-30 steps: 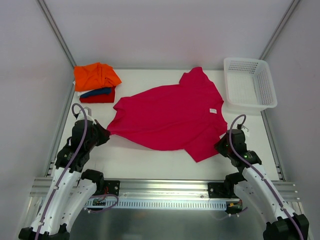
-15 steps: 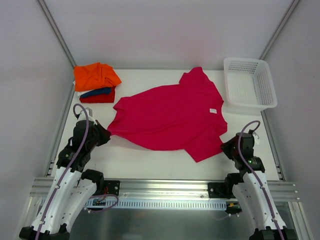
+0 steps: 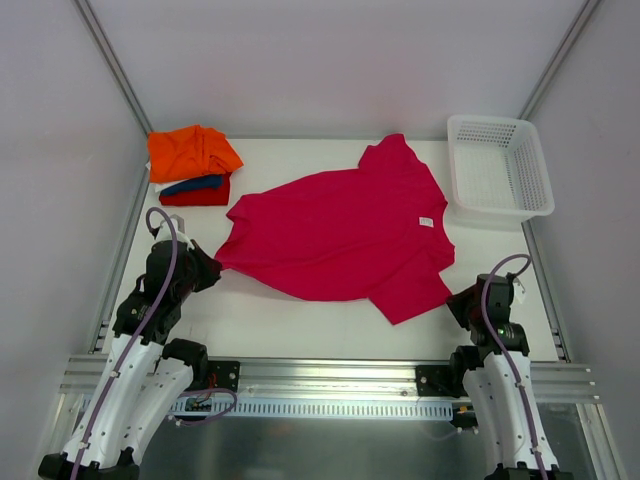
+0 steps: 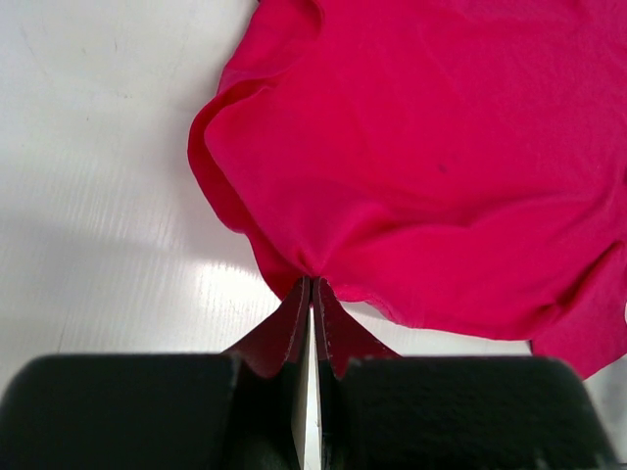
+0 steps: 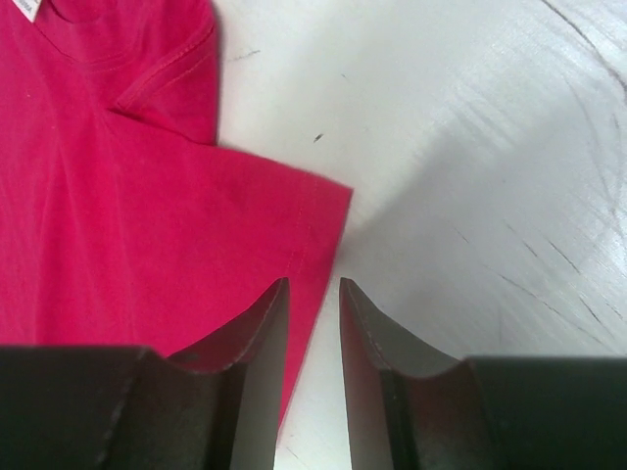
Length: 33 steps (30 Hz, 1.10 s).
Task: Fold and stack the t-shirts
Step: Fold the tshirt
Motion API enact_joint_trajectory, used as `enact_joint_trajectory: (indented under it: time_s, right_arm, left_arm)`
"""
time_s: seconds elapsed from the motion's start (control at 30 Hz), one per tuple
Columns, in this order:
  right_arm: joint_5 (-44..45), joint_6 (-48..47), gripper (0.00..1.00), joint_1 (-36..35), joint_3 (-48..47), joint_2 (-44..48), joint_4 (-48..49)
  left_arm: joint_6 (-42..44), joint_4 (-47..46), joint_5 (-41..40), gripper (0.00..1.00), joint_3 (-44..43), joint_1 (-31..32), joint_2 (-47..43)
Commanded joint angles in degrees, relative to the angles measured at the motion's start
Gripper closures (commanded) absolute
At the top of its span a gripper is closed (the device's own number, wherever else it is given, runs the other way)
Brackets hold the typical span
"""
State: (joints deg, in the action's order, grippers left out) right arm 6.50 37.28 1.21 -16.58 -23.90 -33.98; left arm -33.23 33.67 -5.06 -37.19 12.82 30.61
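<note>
Top view: white desk, grey walls, metal rail at 6 o'clock. Pink t-shirt spread flat mid-desk. At 10 o'clock, orange shirt stacked on blue shirt and red shirt. White mesh basket at 2 o'clock. Small white tag on the pink t-shirt, unreadable.

Left wrist view: left gripper clamped tight on the pink t-shirt's bunched edge, cloth fanning toward 12 o'clock.

Right wrist view: right gripper with a narrow gap, nothing pinched, sleeve hem under the gap. Desk is scuffed with dark scratches.
</note>
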Motion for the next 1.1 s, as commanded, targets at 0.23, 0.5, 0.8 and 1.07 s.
enact_joint_trajectory:
  time_s: [0.23,0.5,0.8,1.07]
  right_arm:
    - [-4.7,-2.6,0.69,4.5,1.3,-2.6,0.7]
    - [-8.3,-4.8,0.69,7.4,3.0,-5.4,3.6]
    - [-10.0,-6.5,0.69,8.3,3.2,-11.4,9.9]
    - [-11.6,-8.1,0.70,8.4,3.2,-16.5,14.9]
  left_arm:
    - [1.8,-1.7,-0.4,1.00,0.2,0.5,-0.6]
    - [1.9,-1.8,-0.2,1.00,-0.1,0.5,-0.9]
    - [2.2,-1.7,-0.2,1.00,-0.3,0.5,-0.6]
    - [1.9,-1.7,0.1,1.00,-0.3,0.5,-0.5]
